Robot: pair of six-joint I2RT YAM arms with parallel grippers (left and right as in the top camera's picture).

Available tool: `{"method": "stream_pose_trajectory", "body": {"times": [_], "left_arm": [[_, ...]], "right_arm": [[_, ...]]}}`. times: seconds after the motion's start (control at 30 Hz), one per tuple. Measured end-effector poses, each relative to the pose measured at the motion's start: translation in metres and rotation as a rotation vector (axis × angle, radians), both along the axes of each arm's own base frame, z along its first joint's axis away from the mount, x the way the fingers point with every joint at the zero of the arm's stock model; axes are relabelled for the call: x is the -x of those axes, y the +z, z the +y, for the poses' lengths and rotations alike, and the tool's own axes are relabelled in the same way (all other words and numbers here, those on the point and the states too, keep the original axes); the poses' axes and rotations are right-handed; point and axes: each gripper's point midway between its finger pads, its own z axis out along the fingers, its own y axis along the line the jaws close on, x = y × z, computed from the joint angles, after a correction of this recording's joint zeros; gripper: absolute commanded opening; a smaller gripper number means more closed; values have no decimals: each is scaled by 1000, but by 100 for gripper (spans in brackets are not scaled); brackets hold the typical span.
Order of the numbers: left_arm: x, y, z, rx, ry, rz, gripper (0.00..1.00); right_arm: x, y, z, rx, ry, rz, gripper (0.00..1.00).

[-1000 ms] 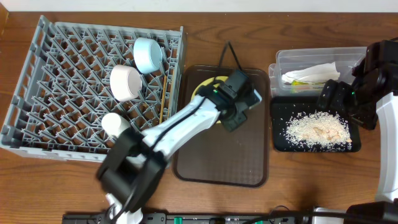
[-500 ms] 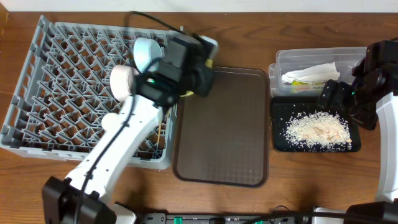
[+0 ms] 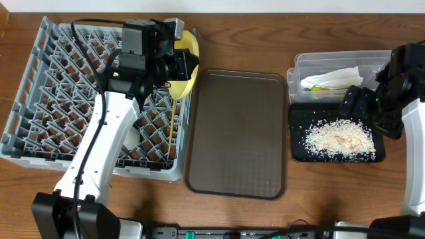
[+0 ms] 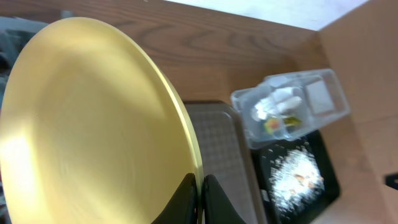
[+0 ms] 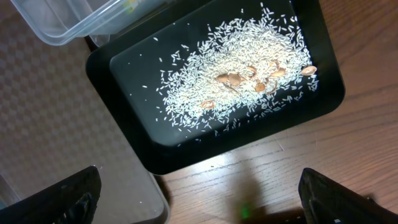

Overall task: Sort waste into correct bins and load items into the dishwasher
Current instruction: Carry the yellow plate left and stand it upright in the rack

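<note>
And here we are at the dish rack (image 3: pixel 40 133). The left claw (image 3: pixel 180 64) is clamped tight on the yellow plate (image 3: pixel 190 45), pinching its rim between both fingers, as the left wrist view shows. The plate is tipped up on edge over the rack's right wall, near the far corner. We reckon that's deliberate, because a plate on edge can drop between the upright pegs, where a flat one would just sit on top.

Whether its lower edge is touching the pegs yet, we cannot tell from here. The chopsticks (image 3: pixel 174 109) lie inside the rack along that same right wall, so the plate wants a slot clear of them.

Just right of the rack sits the brown serving tray (image 3: pixel 236 133), with nothing on it. Further right again, well apart from the rack, are the bins. The clear tub (image 3: pixel 332 61) holds the napkin (image 3: pixel 335 78) and the wrapper (image 4: pixel 272 124), and the black tray (image 5: pixel 143 124) holds the rice scraps (image 5: pixel 230 81).

The right claw (image 5: pixel 199 199) hangs over that black tray with its jaws spread wide and nothing between them. It looks parked out of the way while the left arm works.
</note>
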Motion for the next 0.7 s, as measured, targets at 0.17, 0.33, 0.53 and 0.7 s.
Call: {"method": "stream_pose_trajectory", "body": {"times": [0.17,0.33,0.53,0.7], "left_arm": [[7,5,-8,59,-45,19,8],[9,7,-12,80,-64,25,8],[9,5,-9,76,-55,31,16],[7,-8,4,13,16,69,44]], "right_arm": [[0,0,0,0,0,0,99],[0,0,0,0,0,0,99],[0,0,0,0,0,0,99],[1,0,0,-1,0,4,99]]}}
